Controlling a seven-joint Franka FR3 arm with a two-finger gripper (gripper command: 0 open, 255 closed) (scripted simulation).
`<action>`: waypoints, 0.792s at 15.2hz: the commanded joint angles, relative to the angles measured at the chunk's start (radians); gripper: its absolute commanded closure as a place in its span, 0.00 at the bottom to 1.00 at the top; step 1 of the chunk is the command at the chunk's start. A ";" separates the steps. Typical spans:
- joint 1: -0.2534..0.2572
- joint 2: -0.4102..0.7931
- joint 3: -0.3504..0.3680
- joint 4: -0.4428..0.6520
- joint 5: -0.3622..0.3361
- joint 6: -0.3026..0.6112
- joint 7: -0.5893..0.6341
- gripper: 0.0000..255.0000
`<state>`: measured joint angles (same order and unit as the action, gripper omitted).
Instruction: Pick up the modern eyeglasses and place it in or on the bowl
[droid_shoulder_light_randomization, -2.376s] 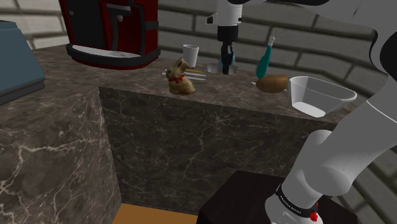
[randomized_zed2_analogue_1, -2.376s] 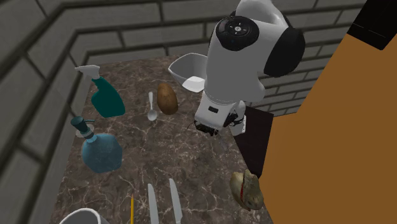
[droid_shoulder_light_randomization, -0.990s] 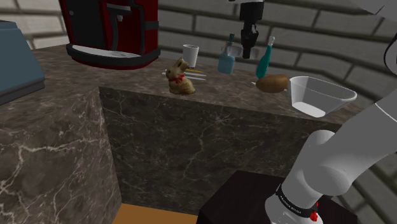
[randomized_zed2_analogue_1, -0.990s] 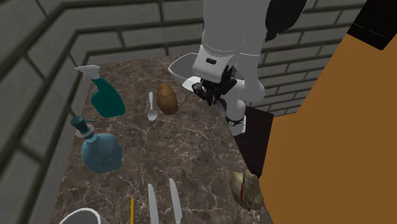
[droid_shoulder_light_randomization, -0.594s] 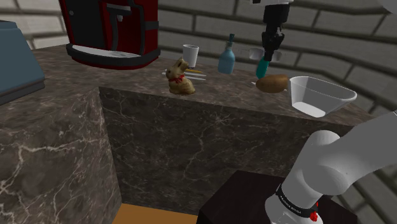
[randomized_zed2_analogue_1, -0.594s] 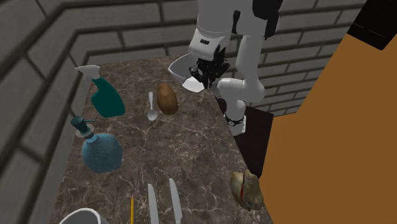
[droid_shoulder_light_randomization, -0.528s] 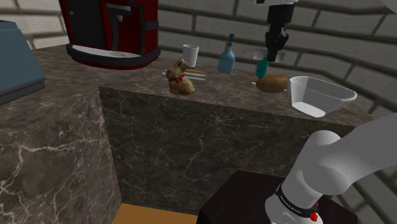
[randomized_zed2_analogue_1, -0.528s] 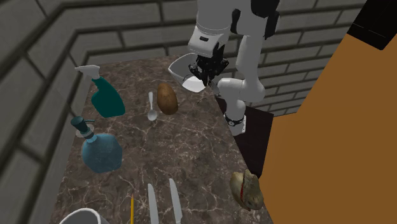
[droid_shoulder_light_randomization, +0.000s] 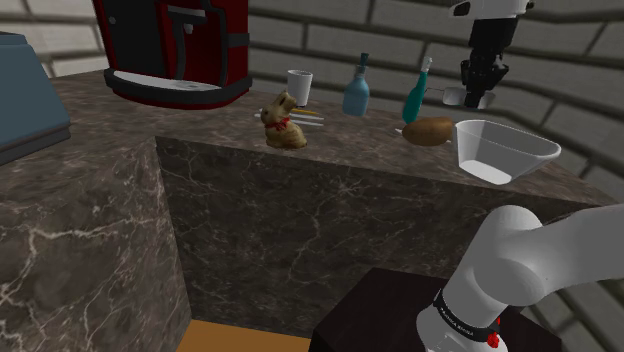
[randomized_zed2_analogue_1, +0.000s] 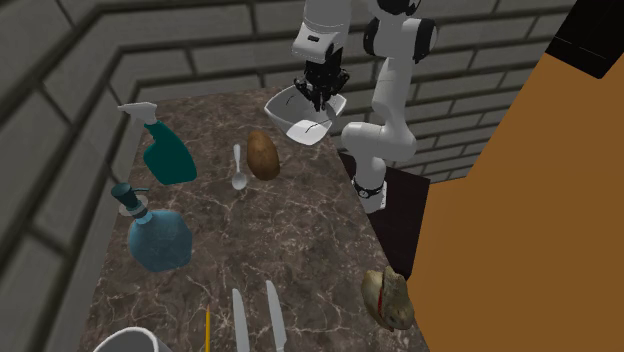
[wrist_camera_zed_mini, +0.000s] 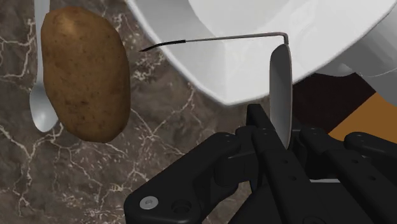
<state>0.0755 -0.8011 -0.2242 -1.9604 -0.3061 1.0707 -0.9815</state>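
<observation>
Now the pincer (droid_shoulder_light_randomization: 479, 97) is clamped shut on the eyeglasses (wrist_camera_zed_mini: 280, 89), holding them in the air over the white bowl (droid_shoulder_light_randomization: 520, 149) at the tabletop (droid_shoulder_light_randomization: 330, 150) edge beside the potato (wrist_camera_zed_mini: 86, 70).

Random clutter on the dark marble tabletop (randomized_zed2_analogue_1: 300, 240)
Potato (randomized_zed2_analogue_1: 263, 155) with a spoon (randomized_zed2_analogue_1: 238, 170) just beside it, teal spray bottle (randomized_zed2_analogue_1: 165, 150), round blue bottle (randomized_zed2_analogue_1: 158, 238), two knives (randomized_zed2_analogue_1: 273, 315), gold bunny (droid_shoulder_light_randomization: 283, 122), white cup (droid_shoulder_light_randomization: 299, 86), red coffee machine (droid_shoulder_light_randomization: 180, 45) at the shoulder view's left.
</observation>
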 joint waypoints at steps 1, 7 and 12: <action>-0.009 -0.054 -0.015 -0.023 -0.029 -0.025 -0.030 1.00; -0.031 -0.192 -0.073 -0.056 -0.134 -0.100 -0.140 1.00; -0.043 -0.277 -0.109 -0.096 -0.201 -0.125 -0.196 1.00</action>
<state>0.0344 -1.0625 -0.3287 -2.0396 -0.4995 0.9426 -1.1747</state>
